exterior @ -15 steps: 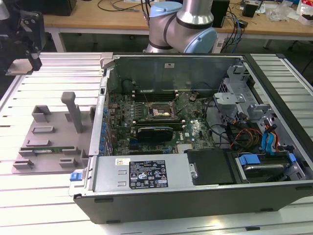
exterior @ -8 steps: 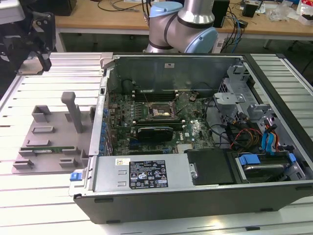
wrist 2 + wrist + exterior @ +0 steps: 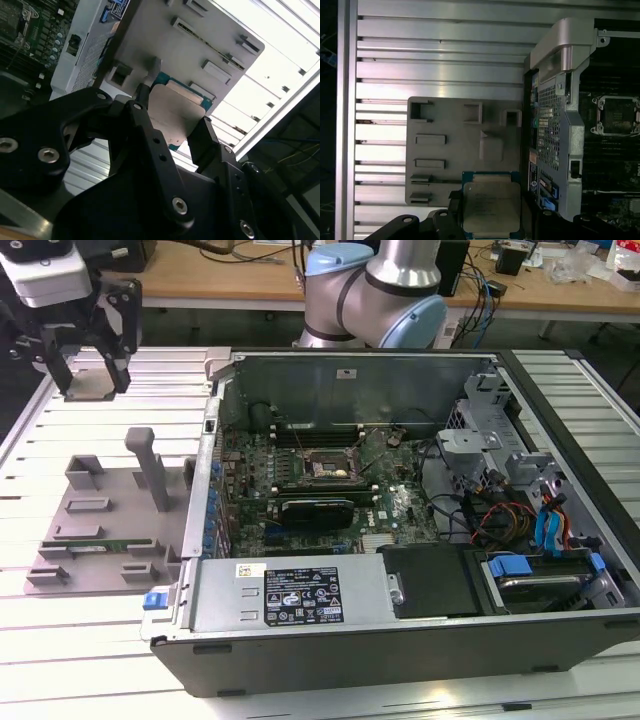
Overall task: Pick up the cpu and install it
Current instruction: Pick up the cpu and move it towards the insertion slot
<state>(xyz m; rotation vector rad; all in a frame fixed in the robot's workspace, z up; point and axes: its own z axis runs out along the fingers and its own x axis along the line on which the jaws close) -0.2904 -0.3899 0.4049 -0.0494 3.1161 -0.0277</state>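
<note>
In the first wrist view the cpu [image 3: 491,206], a square chip with a shiny grey metal top and a thin blue-green edge, sits between the two black fingers of my gripper [image 3: 491,215], which is shut on it. The second wrist view shows the chip's pale underside [image 3: 175,112] clamped by the same fingers [image 3: 142,97]. In the exterior view my gripper [image 3: 90,378] hangs high at the exterior view's left, above the slatted table and left of the open computer case. The black socket frame [image 3: 330,468] lies on the motherboard inside the case, also visible in the first wrist view [image 3: 615,116].
A grey fixture tray [image 3: 100,530] with an upright post [image 3: 150,468] and a green memory stick [image 3: 90,545] lies under my gripper, on the slatted aluminium table [image 3: 90,640]. The case's metal side wall [image 3: 205,480] stands between tray and motherboard. Cables and drive bays [image 3: 530,530] crowd the exterior view's right.
</note>
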